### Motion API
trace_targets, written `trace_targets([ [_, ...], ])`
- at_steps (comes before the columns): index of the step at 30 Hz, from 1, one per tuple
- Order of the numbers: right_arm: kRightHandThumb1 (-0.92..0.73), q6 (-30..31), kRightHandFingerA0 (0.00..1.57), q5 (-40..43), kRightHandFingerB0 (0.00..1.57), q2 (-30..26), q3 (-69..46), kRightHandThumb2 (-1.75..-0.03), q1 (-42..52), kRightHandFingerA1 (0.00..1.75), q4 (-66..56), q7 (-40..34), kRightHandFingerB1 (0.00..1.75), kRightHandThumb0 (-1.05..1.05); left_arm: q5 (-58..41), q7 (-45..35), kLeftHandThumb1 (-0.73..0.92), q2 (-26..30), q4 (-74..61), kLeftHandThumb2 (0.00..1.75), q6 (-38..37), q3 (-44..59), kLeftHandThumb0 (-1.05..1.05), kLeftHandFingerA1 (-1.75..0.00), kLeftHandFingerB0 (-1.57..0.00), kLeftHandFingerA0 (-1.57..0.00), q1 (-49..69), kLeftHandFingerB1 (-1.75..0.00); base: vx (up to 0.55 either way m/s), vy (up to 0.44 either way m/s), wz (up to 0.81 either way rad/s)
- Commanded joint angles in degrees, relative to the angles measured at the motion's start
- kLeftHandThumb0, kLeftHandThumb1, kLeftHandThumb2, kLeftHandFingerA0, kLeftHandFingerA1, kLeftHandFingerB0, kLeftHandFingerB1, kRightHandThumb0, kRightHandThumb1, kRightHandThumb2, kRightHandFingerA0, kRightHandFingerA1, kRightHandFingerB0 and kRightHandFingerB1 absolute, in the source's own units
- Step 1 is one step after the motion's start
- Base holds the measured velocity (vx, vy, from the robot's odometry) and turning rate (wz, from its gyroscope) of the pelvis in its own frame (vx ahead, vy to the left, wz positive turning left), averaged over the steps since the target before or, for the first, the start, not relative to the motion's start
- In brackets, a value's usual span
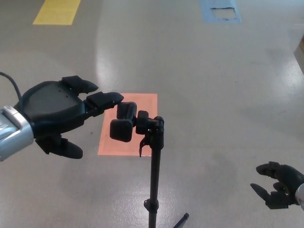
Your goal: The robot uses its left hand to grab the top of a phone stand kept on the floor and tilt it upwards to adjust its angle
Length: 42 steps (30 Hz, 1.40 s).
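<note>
A black phone stand stands on the grey floor, its pole (155,175) rising in the lower centre of the head view. Its top clamp (124,122) juts out to the left from the joint (151,126). My left hand (57,111) hovers just left of the clamp with its fingers (104,99) spread. The fingertips reach over the clamp's upper end, and the hand grips nothing. My right hand (280,186) hangs low at the right edge, its fingers apart and nothing in it.
An orange rectangle (137,102) is marked on the floor behind the stand. Further back are a yellow patch (57,12) and a worn blue patch (221,10). One stand leg (182,220) sticks out at the bottom. A pale object (300,52) shows at the right edge.
</note>
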Motion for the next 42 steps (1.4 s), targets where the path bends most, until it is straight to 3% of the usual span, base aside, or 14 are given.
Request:
trace_targets([
  [1, -0.63, 0.6, 0.06, -0.3, 0.04, -0.9, 0.0, -0.96, -0.7, 0.43, 0.2, 0.0, 0.39, -0.67, 0.9, 0.9, 0.63, -0.1, 1.0, 0.60, 0.6, -0.6, -0.87, -0.25, 0.00, -0.07, -0.2, -0.21, 0.00, 0.000, 0.00],
  [4, -0.63, 0.3, 0.06, -0.2, 0.04, -0.9, -0.1, -0.96, -0.8, 0.43, 0.2, 0.2, 0.39, -0.67, 0.7, 0.9, 0.63, -0.4, 1.1, 0.60, 0.7, -0.6, -0.87, -0.25, 0.00, -0.07, 0.1, -0.21, 0.00, 0.000, 0.00],
  [5, -0.84, 0.3, 0.13, -0.1, 0.13, -0.9, -0.2, -0.65, -0.8, 0.29, 0.2, 0.3, 0.26, -0.63, 0.7, 0.8, 0.63, -0.4, 1.1, 0.60, 0.8, -0.7, -0.86, -0.25, 0.00, -0.07, 0.1, -0.21, 0.00, 0.000, 0.00],
  [9, -0.84, 0.4, 0.13, 0.1, 0.13, -0.9, -0.4, -0.65, -0.9, 0.29, 0.2, 0.5, 0.25, -0.63, 1.4, 0.2, 0.54, -0.5, 0.2, 0.71, 1.4, -1.0, -0.90, -0.23, 0.00, -0.09, 0.0, -0.18, 0.00, 0.000, 0.00],
  [10, -0.65, 0.5, 0.00, 0.2, 0.09, -0.9, -0.5, -0.94, -1.0, 0.38, 0.2, 0.6, 0.35, -0.72, 1.1, 0.1, 0.50, -0.7, 0.1, 0.89, 1.3, -0.9, -0.84, -0.22, -0.02, -0.09, -0.1, -0.16, 0.00, 0.000, 0.00],
  [17, -0.83, 0.3, 0.13, 0.3, 0.13, -0.9, -0.7, -0.65, -1.1, 0.29, 0.2, 0.6, 0.26, -0.62, 0.6, -0.4, 0.50, -1.2, -1.2, 0.88, 1.1, -0.9, -0.84, -0.24, -0.03, -0.09, -0.1, -0.16, 0.00, 0.000, 0.00],
  [19, -0.84, 0.4, 0.13, 0.1, 0.13, -1.0, -0.6, -0.65, -1.2, 0.29, 0.3, 0.6, 0.26, -0.63, 0.3, 0.3, 0.62, -1.7, -1.2, 0.59, 0.5, -0.9, -0.84, -0.26, -0.01, -0.11, -0.2, -0.23, 0.00, 0.000, 0.00],
  [20, -0.67, 0.5, 0.00, 0.0, 0.05, -1.0, -0.5, -0.92, -1.3, 0.38, 0.3, 0.7, 0.34, -0.77, 0.1, 0.3, 0.62, -1.7, -1.7, 0.59, 0.6, -0.8, -0.84, -0.26, -0.01, -0.11, -0.1, -0.24, 0.00, 0.000, 0.00],
  [23, -0.84, 0.6, 0.13, 0.0, 0.13, -1.1, -0.4, -0.65, -1.4, 0.30, 0.2, 0.9, 0.26, -0.62, 0.0, 0.0, 0.51, -2.0, -2.9, 0.86, 0.7, -0.6, -0.86, -0.26, -0.06, -0.09, 0.1, -0.17, 0.00, 0.000, 0.00],
  [30, -0.67, 0.5, 0.01, 0.1, 0.03, -1.0, -0.5, -0.92, -1.7, 0.38, 0.1, 1.1, 0.33, -0.78, 0.9, -0.3, 0.47, -2.2, -4.0, 0.88, 1.2, -1.1, -0.78, -0.30, 0.00, -0.08, 0.1, -0.18, 0.00, 0.000, 0.00],
  [32, -0.84, 0.7, 0.13, 0.0, 0.13, -1.0, -0.4, -0.65, -1.8, 0.29, 0.0, 0.9, 0.25, -0.62, 1.0, -0.2, 0.49, -2.3, -3.8, 0.82, 1.1, -1.3, -0.85, -0.29, -0.05, -0.07, 0.2, -0.18, 0.00, 0.000, 0.00],
  [35, -0.67, 1.2, 0.00, -0.2, 0.06, -1.0, -0.2, -0.92, -2.3, 0.36, 0.0, 1.0, 0.34, -0.78, 0.9, -0.7, 0.63, -2.3, -3.6, 0.59, 1.3, -1.6, -0.83, -0.27, 0.00, -0.11, 0.2, -0.22, 0.00, 0.000, 0.00],
  [36, -0.65, 1.2, 0.00, -0.3, 0.09, -1.0, -0.1, -0.94, -2.4, 0.38, 0.1, 1.0, 0.36, -0.73, 1.1, -0.7, 0.52, -2.2, -3.6, 0.86, 1.3, -1.7, -0.85, -0.27, -0.04, -0.10, 0.2, -0.14, 0.00, 0.000, 0.00],
  [42, -0.64, 1.0, 0.00, 0.0, 0.09, -0.9, -0.4, -0.93, -2.8, 0.38, 0.4, 1.4, 0.36, -0.70, 1.8, -0.3, 0.49, -2.0, -3.0, 0.90, 1.2, -2.3, -0.80, -0.25, 0.00, -0.07, 0.5, -0.15, 0.00, 0.000, 0.00],
])
